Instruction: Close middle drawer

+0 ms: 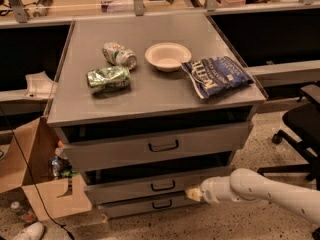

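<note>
Gripper [193, 193], shut, sat at the front of the wide grey metal middle drawer [125, 190], right of its dark loop handle [163, 186]. A straight, level inward push was advised.

- A grey metal cabinet [165, 94] carries a green crushed can [108, 79], a pale can [119, 54], a white bowl [168, 55] and a blue chip bag [216, 75].
- The middle drawer [130, 188] stands slightly out, with a dark gap above it.
- The gripper [193, 193], on a white arm, is at the right end of the drawer's front.
</note>
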### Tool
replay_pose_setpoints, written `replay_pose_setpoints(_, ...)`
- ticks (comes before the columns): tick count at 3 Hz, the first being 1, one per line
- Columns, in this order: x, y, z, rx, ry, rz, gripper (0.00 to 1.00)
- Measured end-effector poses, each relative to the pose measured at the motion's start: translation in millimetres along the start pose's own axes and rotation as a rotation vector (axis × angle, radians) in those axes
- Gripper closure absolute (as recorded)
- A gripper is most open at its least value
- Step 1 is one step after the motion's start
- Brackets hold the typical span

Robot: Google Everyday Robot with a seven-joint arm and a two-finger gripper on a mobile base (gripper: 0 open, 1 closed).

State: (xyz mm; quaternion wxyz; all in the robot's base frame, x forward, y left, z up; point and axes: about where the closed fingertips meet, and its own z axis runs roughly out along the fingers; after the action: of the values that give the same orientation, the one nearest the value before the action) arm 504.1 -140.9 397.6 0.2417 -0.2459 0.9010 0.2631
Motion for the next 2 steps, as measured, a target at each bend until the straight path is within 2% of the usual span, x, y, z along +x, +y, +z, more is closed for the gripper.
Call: replay_pose_setpoints(2, -12.1, -5.6, 7.6, 0.016, -0.016, 0.018, 1.0)
